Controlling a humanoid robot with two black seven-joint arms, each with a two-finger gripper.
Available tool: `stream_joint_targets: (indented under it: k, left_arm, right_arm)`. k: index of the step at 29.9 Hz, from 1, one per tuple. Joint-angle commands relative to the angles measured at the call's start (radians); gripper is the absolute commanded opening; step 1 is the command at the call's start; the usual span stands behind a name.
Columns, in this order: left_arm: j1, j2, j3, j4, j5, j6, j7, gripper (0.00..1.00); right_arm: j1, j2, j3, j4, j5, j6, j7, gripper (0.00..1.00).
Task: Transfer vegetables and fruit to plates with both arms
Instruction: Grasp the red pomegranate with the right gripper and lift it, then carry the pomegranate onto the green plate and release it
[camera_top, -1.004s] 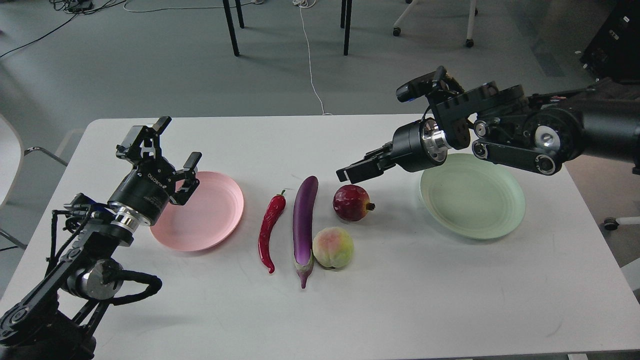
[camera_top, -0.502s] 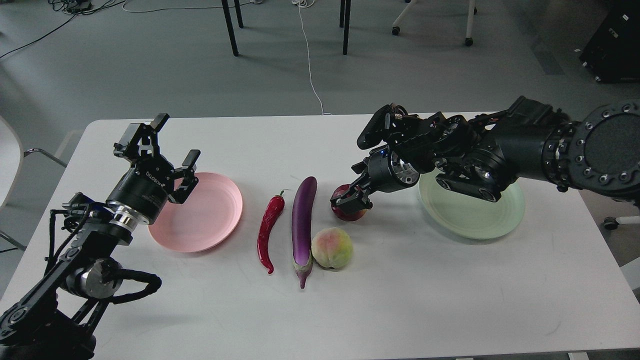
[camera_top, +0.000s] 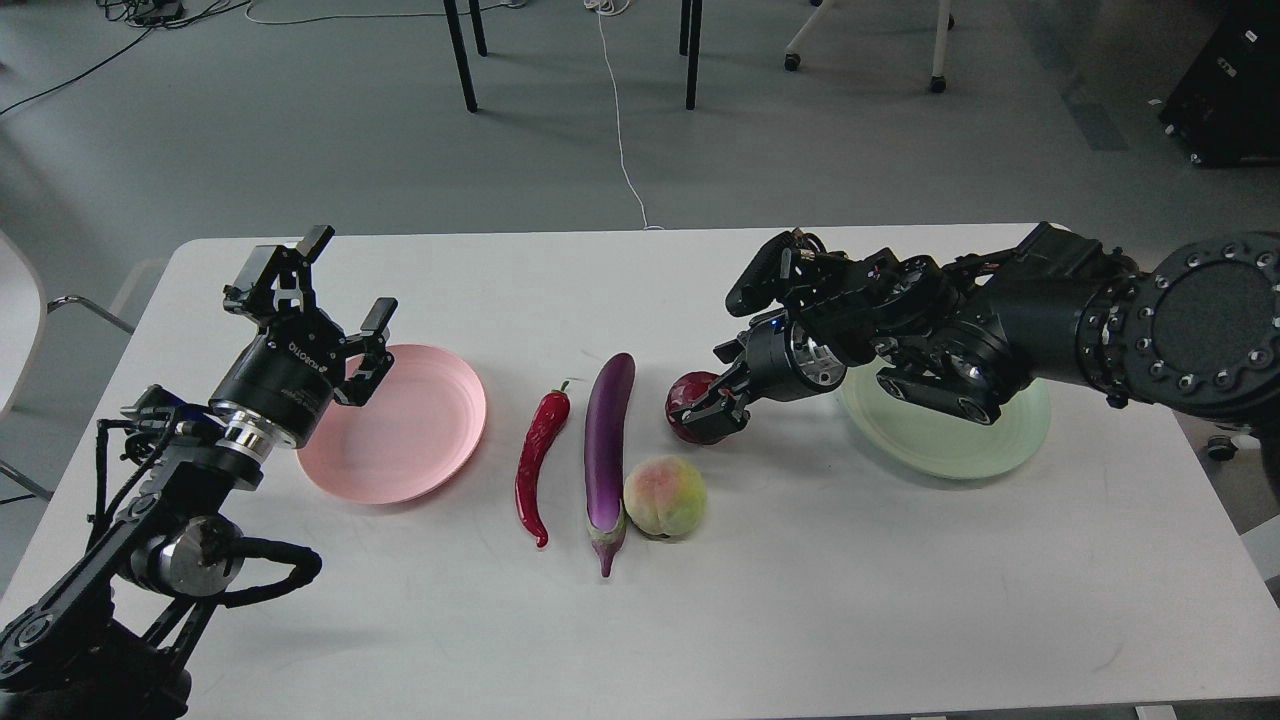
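Observation:
The dark red pomegranate (camera_top: 688, 402) rests on the white table (camera_top: 800, 600). My right gripper (camera_top: 718, 404) reaches in from the right, with its fingers wide open at the pomegranate's right side. The purple eggplant (camera_top: 606, 445) lies lengthwise at the centre, and the red chili pepper (camera_top: 537, 462) lies left of it. The peach (camera_top: 665, 496) sits to the eggplant's right. My left gripper (camera_top: 345, 285) is open and empty, raised over the left rim of the pink plate (camera_top: 420, 420). The pale green plate (camera_top: 950, 440) is partly hidden under my right arm.
Chair and table legs (camera_top: 460, 50) and cables stand on the floor beyond the table's far edge. A dark cabinet (camera_top: 1225, 90) stands at the far right. My right arm's thick links hang over the green plate.
My right arm swung down from above the table to the pomegranate, and its fingers stayed wide open. The pomegranate has stayed in place. My left gripper has barely moved.

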Motion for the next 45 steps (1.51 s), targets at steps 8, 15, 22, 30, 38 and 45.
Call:
stream_joint_targets:
  k: [8,15,22,30,38,45]
  left_arm:
    - [0.005,0.0,0.0,0.0,0.0,0.0,0.0,0.98]
    - [0.008,0.002,0.0,0.0,0.0,0.0,-0.001,0.98]
    - [0.007,0.002,0.0,0.0,0.0,0.0,0.0,0.98]
    - [0.007,-0.004,0.002,-0.004,0.0,0.0,0.0,0.98]
    - [0.008,-0.007,0.002,-0.006,0.0,0.0,0.0,0.98]
    - [0.008,-0.007,0.002,-0.006,0.0,0.0,0.0,0.98]
  right_arm:
    - [-0.016,0.0,-0.003,0.006,-0.004,0.0,0.0,0.78]
    - [-0.007,0.0,-0.003,0.007,-0.007,0.0,0.0,0.47]
    - [0.102,-0.047,0.0,0.061,-0.008,-0.002,0.0,0.43]
    - [0.18,-0.359,-0.003,0.136,-0.215,-0.002,0.0,0.44]
    - [0.076,-0.531,-0.003,0.124,-0.318,-0.044,0.0,0.45]
    - [-0.045,-0.505,0.0,0.004,-0.315,-0.077,0.0,0.5]
